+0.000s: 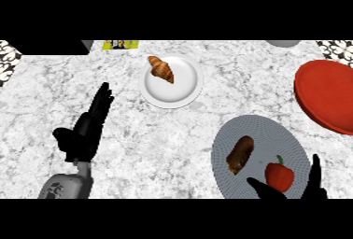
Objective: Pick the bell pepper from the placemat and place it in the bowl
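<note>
A red bell pepper [279, 175] with a green stem lies on the near part of a round grey placemat [265, 133] at the lower right. My right hand [312, 186] comes in from the bottom edge, its thumb and fingers spread on either side of the pepper, open and not closed on it. The red bowl [325, 95] sits at the right edge, beyond the placemat. My left hand [86, 128] rests open at the left, fingers straight and pointing away.
A brown elongated food item [240, 154] lies on the placemat left of the pepper. A white plate [176, 91] with a croissant [161, 68] sits at the top centre. A yellow packet [120, 45] is at the back edge.
</note>
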Available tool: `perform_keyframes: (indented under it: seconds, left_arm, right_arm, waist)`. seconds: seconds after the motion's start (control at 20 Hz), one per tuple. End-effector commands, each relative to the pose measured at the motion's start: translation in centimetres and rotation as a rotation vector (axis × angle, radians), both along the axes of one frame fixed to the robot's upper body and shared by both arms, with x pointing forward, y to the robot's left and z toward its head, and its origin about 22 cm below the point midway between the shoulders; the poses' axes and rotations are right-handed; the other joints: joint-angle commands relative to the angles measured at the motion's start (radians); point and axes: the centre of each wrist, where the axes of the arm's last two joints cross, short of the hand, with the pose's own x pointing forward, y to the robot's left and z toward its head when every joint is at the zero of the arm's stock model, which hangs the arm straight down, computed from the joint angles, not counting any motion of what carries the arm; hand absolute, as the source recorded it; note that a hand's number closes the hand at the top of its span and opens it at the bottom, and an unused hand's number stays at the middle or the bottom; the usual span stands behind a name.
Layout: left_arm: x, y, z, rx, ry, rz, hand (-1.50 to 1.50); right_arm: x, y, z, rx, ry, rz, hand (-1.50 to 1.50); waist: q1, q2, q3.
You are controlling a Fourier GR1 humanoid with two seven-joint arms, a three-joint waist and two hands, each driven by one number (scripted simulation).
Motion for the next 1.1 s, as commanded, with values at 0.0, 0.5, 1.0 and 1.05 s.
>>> perform_keyframes:
  seconds: [0.0,0.5,1.0,1.05]
  left_arm:
    - [1.0,1.4,0.5,0.021,-0.004,0.007,0.00]
    - [0.2,-0.6,-1.4,0.023,0.000,-0.008,0.00]
    - [-0.6,-0.4,-0.3,-0.003,0.001,-0.003,0.00]
    - [0.6,-0.2,-0.2,0.006,0.011,-0.014,0.00]
  right_arm:
    - [-0.5,-0.6,-1.7,-0.041,0.110,-0.003,-1.50]
    - [0.4,0.6,-3.9,-0.077,0.135,0.208,1.50]
    - [0.9,3.7,-3.4,-0.099,0.077,0.270,1.50]
    - [0.5,1.7,-3.5,-0.101,0.063,0.262,1.50]
  waist:
    - [-0.001,0.001,0.000]
    - [-0.001,0.001,0.000]
    - [0.002,-0.001,0.000]
    - [-0.002,0.000,0.000]
